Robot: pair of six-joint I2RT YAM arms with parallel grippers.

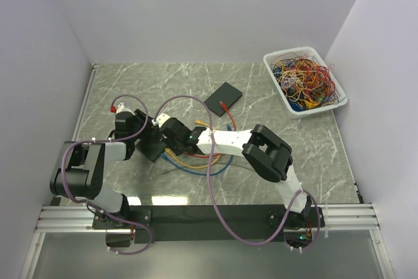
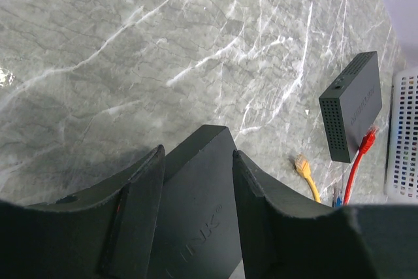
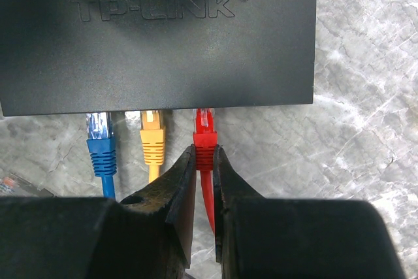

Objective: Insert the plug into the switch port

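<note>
A black TP-LINK switch (image 3: 157, 37) lies on the marble table, its port edge facing my right gripper (image 3: 205, 149). That gripper is shut on the ribbed boot of the red plug (image 3: 205, 132). The plug's clear tip meets the switch's port edge, and how deep it sits is hidden. To its left, a yellow plug (image 3: 152, 138) and a blue plug (image 3: 99, 142) stand at the same edge. My left gripper (image 2: 197, 151) straddles the switch (image 2: 196, 194), a finger at each side, not yet closed on it. In the top view both grippers meet at the switch (image 1: 155, 151), left of centre.
A second black switch (image 1: 223, 98) lies farther back with a red plug (image 2: 366, 142) at it. A loose yellow plug (image 2: 302, 163) lies nearby. A white basket (image 1: 277, 76) of tangled cables stands at the back right. Loose cables (image 1: 196, 159) trail under my right arm.
</note>
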